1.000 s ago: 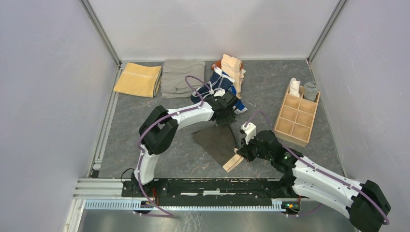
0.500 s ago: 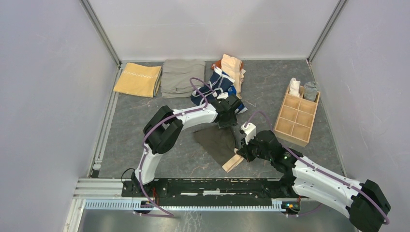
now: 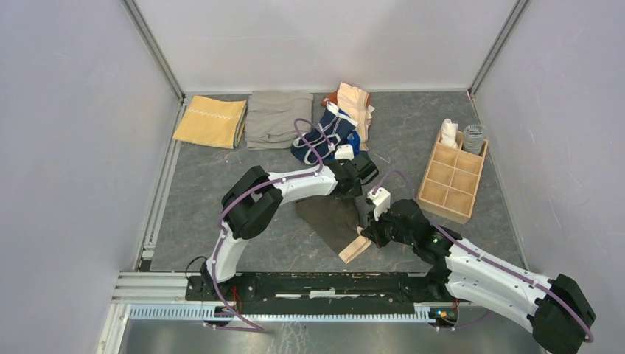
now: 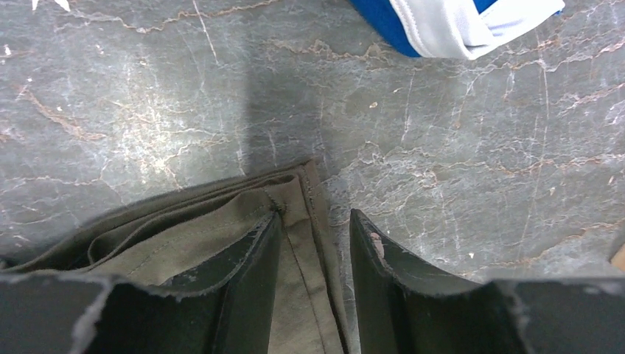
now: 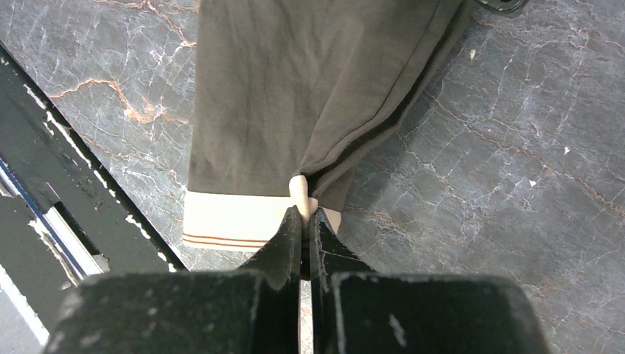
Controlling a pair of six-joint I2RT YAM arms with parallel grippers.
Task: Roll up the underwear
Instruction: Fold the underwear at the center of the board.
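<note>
The dark grey-brown underwear [image 3: 332, 215] lies flat on the table, its tan waistband [image 3: 355, 248] toward the near edge. My right gripper [image 5: 304, 214] is shut on a pinch of that waistband [image 5: 221, 215] at its right end. My left gripper [image 4: 315, 221] is low over the underwear's far right corner [image 4: 291, 199]. Its jaws are open, one finger [image 4: 250, 258] on the cloth, the other [image 4: 376, 258] over bare table, with the hem between them. In the top view the left gripper [image 3: 358, 188] sits just beyond the right gripper [image 3: 368, 234].
Navy underwear with white trim [image 3: 324, 133], a peach piece [image 3: 355, 103] and a bright blue piece [image 4: 442, 22] lie piled at the back. A mustard cloth [image 3: 211, 122] and grey-khaki cloth [image 3: 276, 118] lie far left. A wooden compartment box [image 3: 451, 181] stands at the right.
My left arm has come down a little over the underwear's far right corner and its jaws have narrowed. The right gripper has kept its hold and place.
</note>
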